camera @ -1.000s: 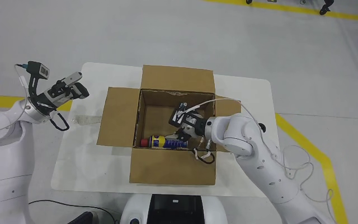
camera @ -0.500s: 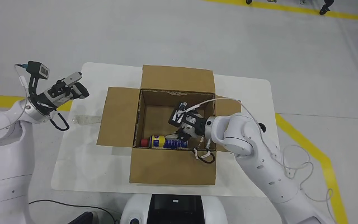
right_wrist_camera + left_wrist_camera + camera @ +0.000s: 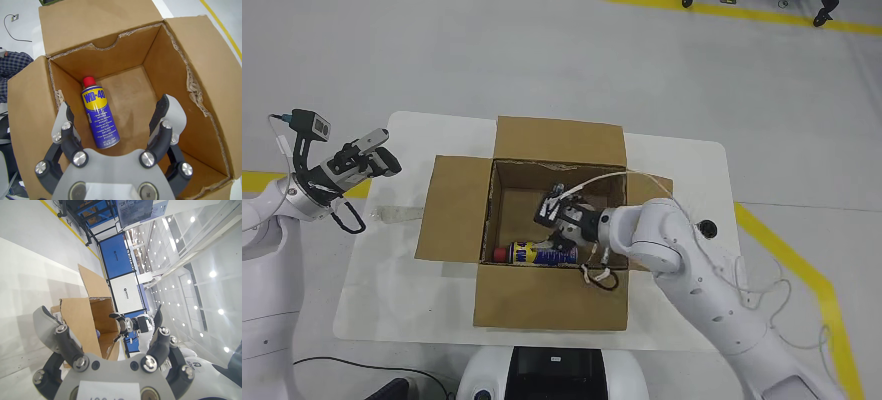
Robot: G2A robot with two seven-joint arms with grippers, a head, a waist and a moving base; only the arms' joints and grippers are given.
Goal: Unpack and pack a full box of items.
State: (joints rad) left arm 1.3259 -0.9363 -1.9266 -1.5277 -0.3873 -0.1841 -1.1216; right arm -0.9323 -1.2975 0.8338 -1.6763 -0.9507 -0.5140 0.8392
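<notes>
An open cardboard box stands in the middle of the white table. One blue and yellow spray can with a red cap lies on the box floor along the near wall. My right gripper hangs open inside the box, just above the can, holding nothing. Out past the table's far left corner my left gripper is raised, open and empty, facing the box.
The box's four flaps are folded outward; the left flap lies over the table. The inner rims are torn. Bare table lies left of the box and in front of it.
The right gripper has shifted a little to the left and deeper over the can. The left arm has not moved.
</notes>
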